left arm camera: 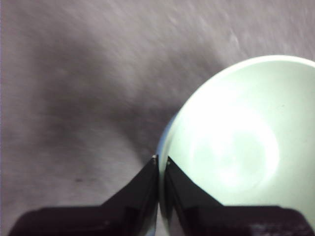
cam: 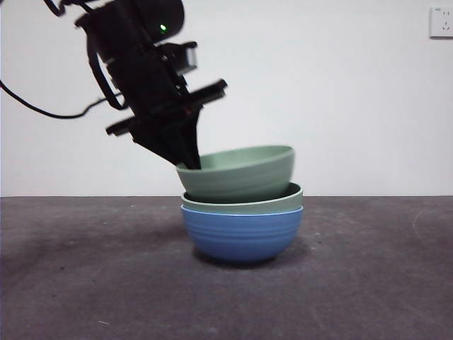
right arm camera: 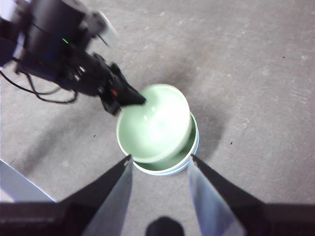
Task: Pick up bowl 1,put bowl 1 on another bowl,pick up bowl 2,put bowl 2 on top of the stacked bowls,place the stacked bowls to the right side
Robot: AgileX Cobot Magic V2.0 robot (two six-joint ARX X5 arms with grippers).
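The blue ribbed bowl [cam: 242, 234] stands on the dark table with a pale green bowl [cam: 244, 204] nested in it. A second pale green bowl [cam: 241, 173] rests tilted on top, its right side raised. My left gripper [cam: 190, 159] is shut on the lower left rim, with one jaw inside and one outside the bowl [left arm camera: 236, 147], as the left wrist view of the gripper [left arm camera: 161, 160] shows. My right gripper [right arm camera: 160, 158] hangs open high above the stack. From there the top bowl [right arm camera: 155, 123], the green bowl beneath [right arm camera: 183, 153], the blue rim [right arm camera: 197, 142] and the left gripper [right arm camera: 138, 101] are visible.
The grey table [cam: 85, 283] stretches to both sides of the stack. A white wall with a socket [cam: 440, 21] stands behind. A black cable [cam: 42, 110] trails from the left arm. A pale table edge [right arm camera: 19, 189] shows in the right wrist view.
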